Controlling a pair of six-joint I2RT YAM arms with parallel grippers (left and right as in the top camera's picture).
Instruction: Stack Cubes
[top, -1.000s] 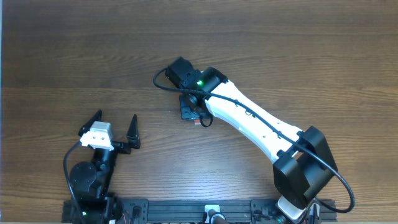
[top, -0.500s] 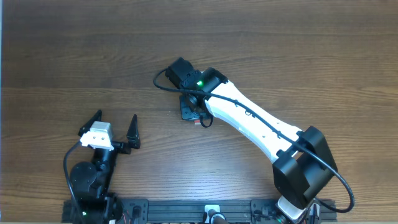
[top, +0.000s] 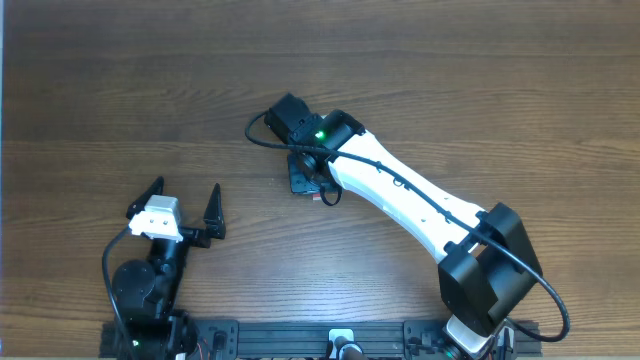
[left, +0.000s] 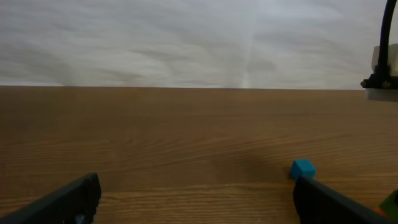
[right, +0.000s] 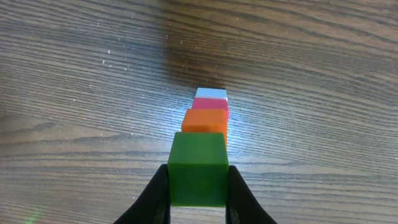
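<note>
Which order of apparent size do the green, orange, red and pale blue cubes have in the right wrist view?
1. green cube
2. orange cube
3. red cube and pale blue cube: only strips show, about alike.
Nearer ones look larger, so true sizes may be equal.

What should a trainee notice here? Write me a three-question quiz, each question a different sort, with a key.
1. True or false: the right gripper is shut on the green cube.
2. Which cube is right next to the green cube? A) yellow cube B) orange cube C) purple cube
3. Fill in: the left gripper holds nothing and is ____.
Key: 1 true; 2 B; 3 open.
</note>
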